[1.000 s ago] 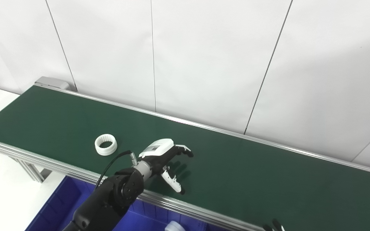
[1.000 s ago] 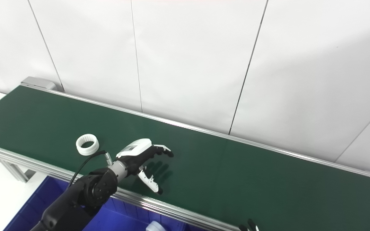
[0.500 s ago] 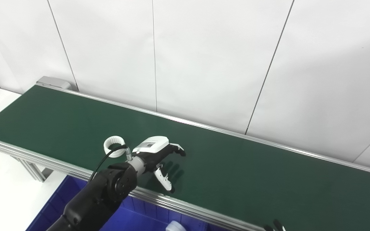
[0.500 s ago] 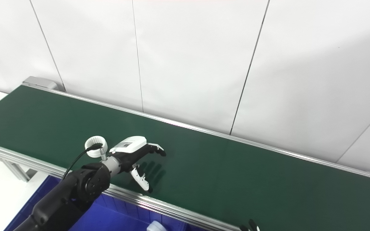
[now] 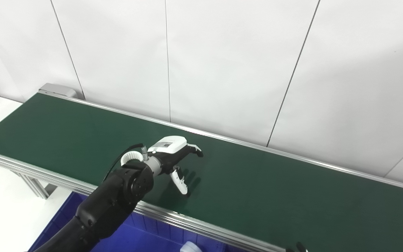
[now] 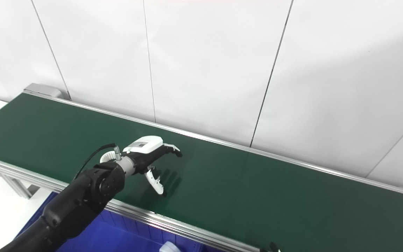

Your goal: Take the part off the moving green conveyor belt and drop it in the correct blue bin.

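Note:
A white toothed ring part lies on the green conveyor belt, mostly hidden behind my left wrist; only its left arc shows. My left hand hovers over the belt just right of the ring, open, fingers spread and pointing right, thumb hanging down, holding nothing. Its shadow falls on the belt below it. Of my right hand, only dark fingertips show at the bottom edge, in front of the belt's near rail.
A blue bin sits below the belt's near rail, with a white part in it at the bottom edge. An aluminium rail runs along the belt's front. White wall panels stand close behind the belt.
The ring has ridden the belt to the right and slipped behind my left wrist. My left hand has drawn back from the near rail toward the belt's middle, still open.

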Tool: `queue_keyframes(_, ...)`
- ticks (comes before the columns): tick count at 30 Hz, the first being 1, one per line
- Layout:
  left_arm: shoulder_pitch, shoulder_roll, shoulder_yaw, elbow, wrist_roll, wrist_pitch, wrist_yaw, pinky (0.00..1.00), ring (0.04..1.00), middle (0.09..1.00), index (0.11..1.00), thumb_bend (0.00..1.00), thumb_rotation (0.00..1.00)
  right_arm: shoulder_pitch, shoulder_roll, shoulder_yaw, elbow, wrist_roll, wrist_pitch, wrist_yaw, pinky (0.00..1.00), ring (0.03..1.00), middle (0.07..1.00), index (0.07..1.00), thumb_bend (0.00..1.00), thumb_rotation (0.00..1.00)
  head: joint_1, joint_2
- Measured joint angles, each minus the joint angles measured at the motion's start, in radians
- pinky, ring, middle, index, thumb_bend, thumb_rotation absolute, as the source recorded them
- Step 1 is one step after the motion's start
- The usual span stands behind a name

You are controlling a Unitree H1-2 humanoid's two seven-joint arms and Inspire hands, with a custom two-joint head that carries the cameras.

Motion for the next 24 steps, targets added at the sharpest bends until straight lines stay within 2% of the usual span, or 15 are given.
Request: queue_keyframes(24, -0.02, 0.027, -0.055, 0.052, 0.065, -0.013, -0.006, 0.78, 0.847, 0.864, 0.809, 0.9, 0.0, 0.001, 0.0, 0.004, 0.001, 0.0, 0.0, -0.001, 0.75, 0.824, 0.879, 0.959, 0.03, 1.0, -0.008, 0.002)
